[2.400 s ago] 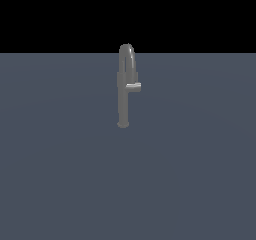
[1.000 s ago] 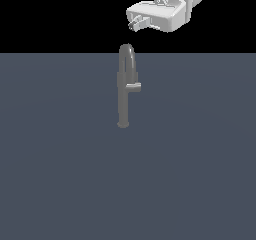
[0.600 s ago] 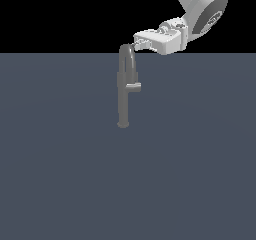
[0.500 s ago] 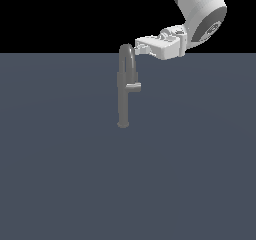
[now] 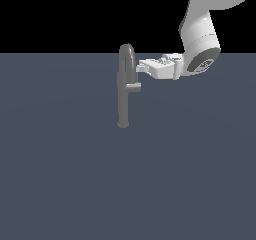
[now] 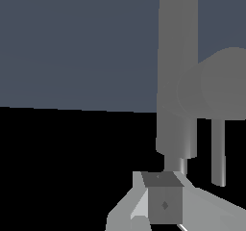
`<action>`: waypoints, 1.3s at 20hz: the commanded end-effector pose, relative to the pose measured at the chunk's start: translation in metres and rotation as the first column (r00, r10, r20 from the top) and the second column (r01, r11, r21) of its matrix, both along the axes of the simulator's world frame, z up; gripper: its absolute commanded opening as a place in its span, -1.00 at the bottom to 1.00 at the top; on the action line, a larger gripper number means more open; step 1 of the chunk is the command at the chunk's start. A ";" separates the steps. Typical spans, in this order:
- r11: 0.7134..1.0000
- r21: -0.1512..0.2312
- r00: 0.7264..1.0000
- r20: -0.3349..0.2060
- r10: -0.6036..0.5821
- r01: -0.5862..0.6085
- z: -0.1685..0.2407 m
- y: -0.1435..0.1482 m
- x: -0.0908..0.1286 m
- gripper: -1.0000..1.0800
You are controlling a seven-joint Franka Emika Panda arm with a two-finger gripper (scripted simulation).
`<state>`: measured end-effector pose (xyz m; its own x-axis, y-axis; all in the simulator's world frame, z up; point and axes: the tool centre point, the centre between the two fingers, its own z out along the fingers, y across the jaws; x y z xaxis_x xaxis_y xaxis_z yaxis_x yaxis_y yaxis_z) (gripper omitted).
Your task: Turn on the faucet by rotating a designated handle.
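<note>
The grey faucet (image 5: 123,101) stands upright on the dark floor, its gooseneck arching at the top. The short lighter handle (image 5: 134,87) sticks out from mid-stem toward the exterior view's right. My gripper (image 5: 142,66) is on the exterior view's right of the gooseneck, just above the handle. Its fingers point at the stem and look shut on nothing. In the wrist view the stem (image 6: 177,71) and the handle (image 6: 216,86) loom close beyond my fingertips (image 6: 163,202). I cannot tell whether the tips touch the faucet.
The white arm (image 5: 201,39) comes down from the upper part of the exterior view's right. A flat dark grey floor (image 5: 65,174) lies all around the faucet's base.
The arm has come in from above on the exterior view's right and the gripper has dropped from above the gooseneck to beside it. The handle has not turned.
</note>
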<state>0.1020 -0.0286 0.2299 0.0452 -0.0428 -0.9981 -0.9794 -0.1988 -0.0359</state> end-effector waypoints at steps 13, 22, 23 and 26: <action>0.998 0.041 0.998 -0.050 -0.044 0.046 -0.017 0.001 0.001 -1.00; 0.998 0.042 0.998 -0.050 -0.045 0.047 -0.007 -0.001 -0.015 -1.00; 0.998 0.042 0.998 -0.050 -0.045 0.047 -0.006 -0.001 -0.017 -1.00; 0.998 0.042 0.998 -0.049 -0.045 0.047 -0.007 -0.001 -0.018 -1.00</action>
<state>0.0862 -0.0298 0.2233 -0.0031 -0.0016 -1.0000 -0.9884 -0.1519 0.0033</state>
